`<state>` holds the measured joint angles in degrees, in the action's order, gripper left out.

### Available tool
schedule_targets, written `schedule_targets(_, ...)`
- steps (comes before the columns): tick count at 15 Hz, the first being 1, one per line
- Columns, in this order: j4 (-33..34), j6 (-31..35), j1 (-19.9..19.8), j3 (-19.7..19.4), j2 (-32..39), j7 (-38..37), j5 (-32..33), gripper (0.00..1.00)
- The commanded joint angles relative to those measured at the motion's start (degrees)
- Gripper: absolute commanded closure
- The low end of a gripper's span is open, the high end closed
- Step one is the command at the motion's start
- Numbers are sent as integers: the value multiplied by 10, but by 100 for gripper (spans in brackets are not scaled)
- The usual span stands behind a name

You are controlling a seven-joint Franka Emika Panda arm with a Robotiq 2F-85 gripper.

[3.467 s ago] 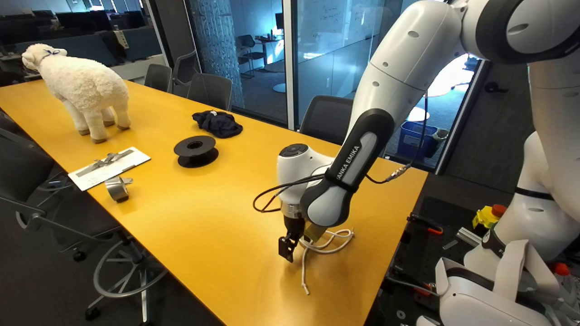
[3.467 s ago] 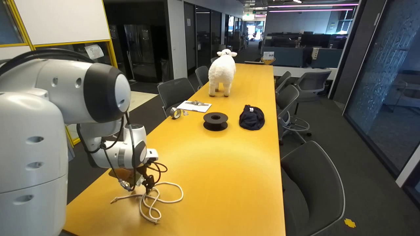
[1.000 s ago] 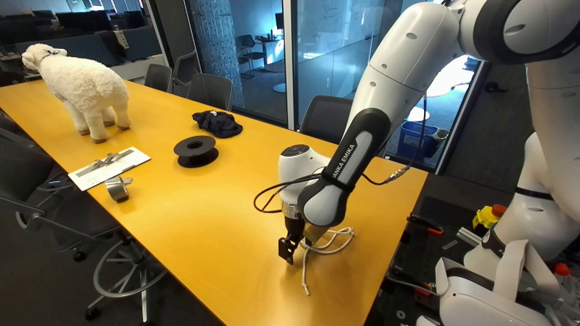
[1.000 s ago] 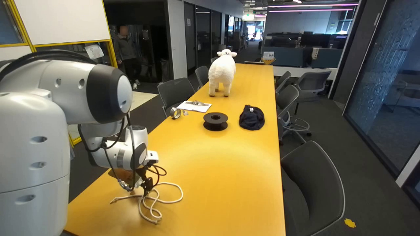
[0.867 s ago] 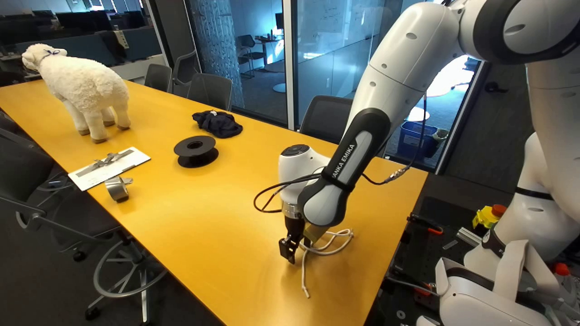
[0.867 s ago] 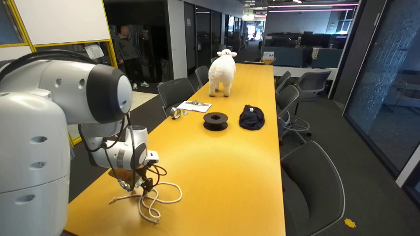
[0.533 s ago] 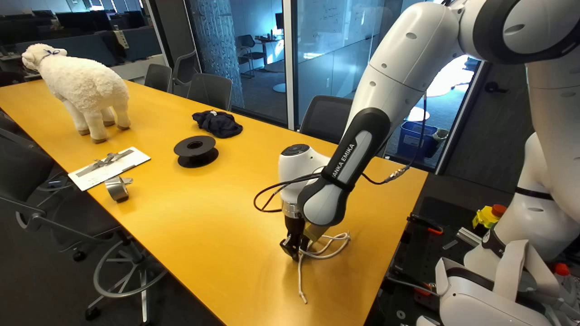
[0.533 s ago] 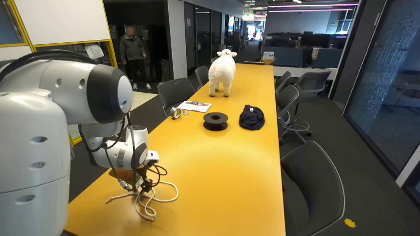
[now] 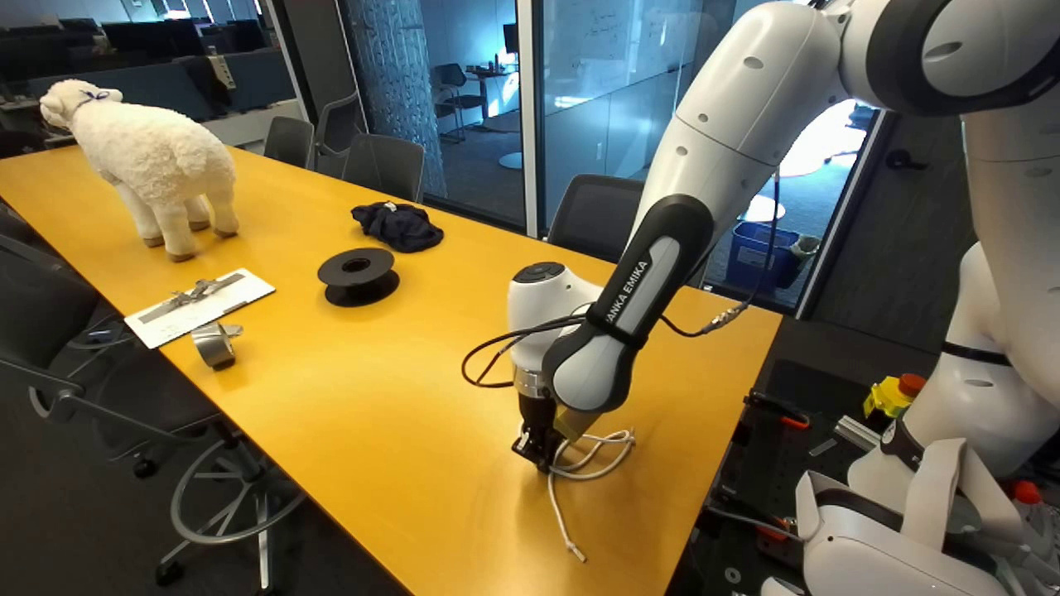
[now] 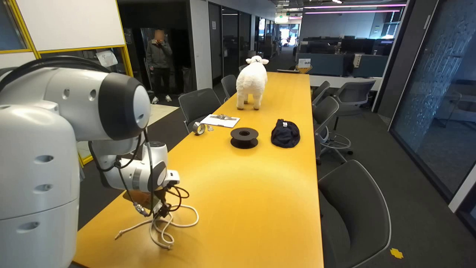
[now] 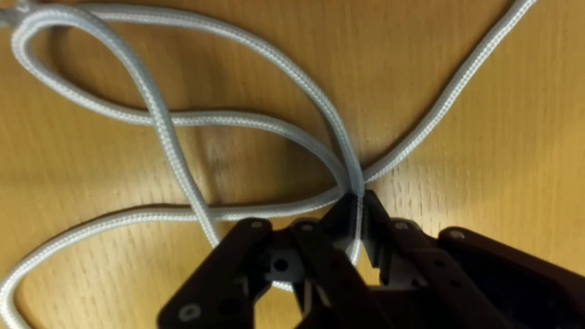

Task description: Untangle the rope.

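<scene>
The pale rope lies in loops and crossings on the yellow table in the wrist view. My gripper points down at a crossing, its fingertips pressed together around a strand that runs between the pads. Another strand meets the held one right at the tips, and a third passes beneath them. At upper left a loop ends by a bunched spot, partly cut off. In both exterior views the gripper sits low at the tabletop, with the rope spreading out around it. The fingers hide part of the rope.
A black spool and a dark cloth cap stand further along the table. Near the side edge are a tape roll and a clipboard. A plush sheep stands beyond. A person is in the background.
My gripper has gone from open to shut on the rope. The rope has been drawn along: its loops shifted a little and one free end swung aside. The person walked into view.
</scene>
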<state>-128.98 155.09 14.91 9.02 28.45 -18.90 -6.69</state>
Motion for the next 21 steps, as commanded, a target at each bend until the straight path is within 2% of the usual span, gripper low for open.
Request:
schedule_targets(1, -9, -18, 0, -4, -39, 6, -4, 98)
schedule_targets(4, -26, -26, 3, -20, -86, -7, 6, 98)
schedule_targets(8, -71, -46, 1, -65, -177, -40, 54, 98)
schedule_targets(10, -103, -54, -8, -90, -228, -68, 92, 98)
schedule_targets(12, -138, -62, -22, -119, -279, -129, 168, 98)
schedule_targets(14, -170, -79, -59, -128, -324, -162, 222, 98)
schedule_targets(17, -216, -79, -119, -127, -372, -84, 218, 98)
schedule_targets(19, -244, -51, -148, -137, -388, 5, 183, 98)
schedule_targets(20, -255, -38, -158, -144, -392, 48, 162, 98)
schedule_targets(21, -268, -17, -133, -183, -393, 93, 133, 98)
